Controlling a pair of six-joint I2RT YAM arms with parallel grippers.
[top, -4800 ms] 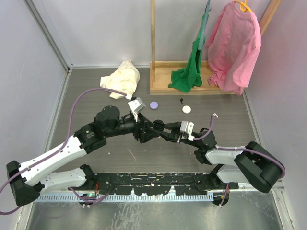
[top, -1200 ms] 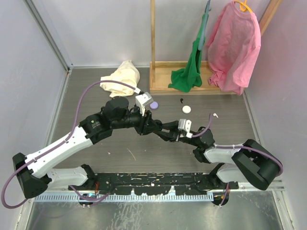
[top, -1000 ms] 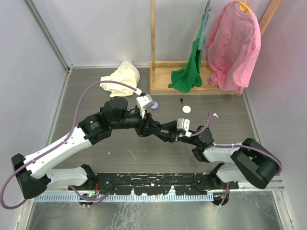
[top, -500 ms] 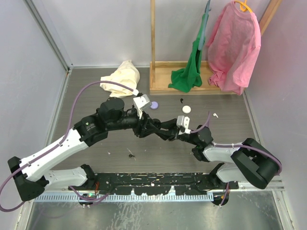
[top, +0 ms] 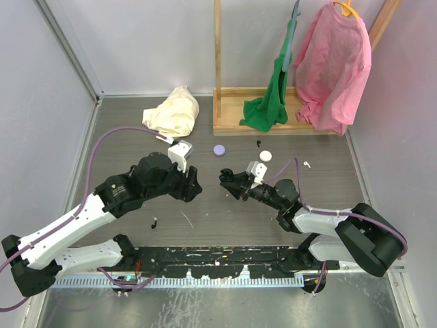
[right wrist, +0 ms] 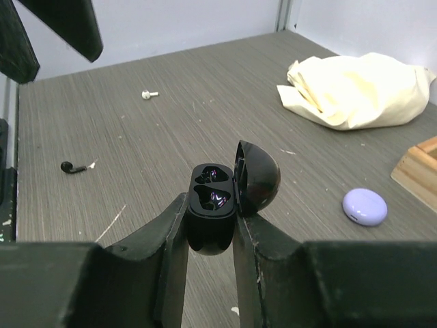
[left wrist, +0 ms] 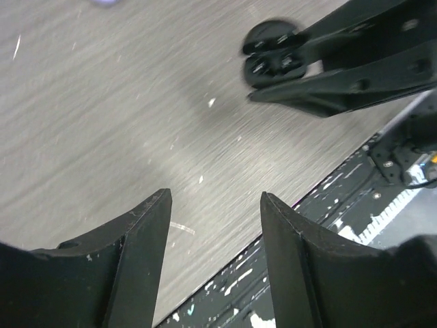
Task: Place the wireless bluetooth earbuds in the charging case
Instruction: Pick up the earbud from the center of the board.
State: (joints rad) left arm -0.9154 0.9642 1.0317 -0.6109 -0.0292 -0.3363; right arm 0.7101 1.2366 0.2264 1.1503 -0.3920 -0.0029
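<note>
- Charging case sits clamped in the right gripper above the table, lid open, sockets exposed for loading.
- Left gripper hangs spread and empty; a black earbud lies loose on the table.

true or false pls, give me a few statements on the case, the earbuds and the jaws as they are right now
1. The right jaws hold the black case with its lid open. True.
2. The left jaws are shut on an earbud. False: they stand open with nothing between them.
3. A black earbud lies on the table. True.
4. The lilac case sits on the cream cloth. False: it lies on the bare table, apart from the cloth.
</note>
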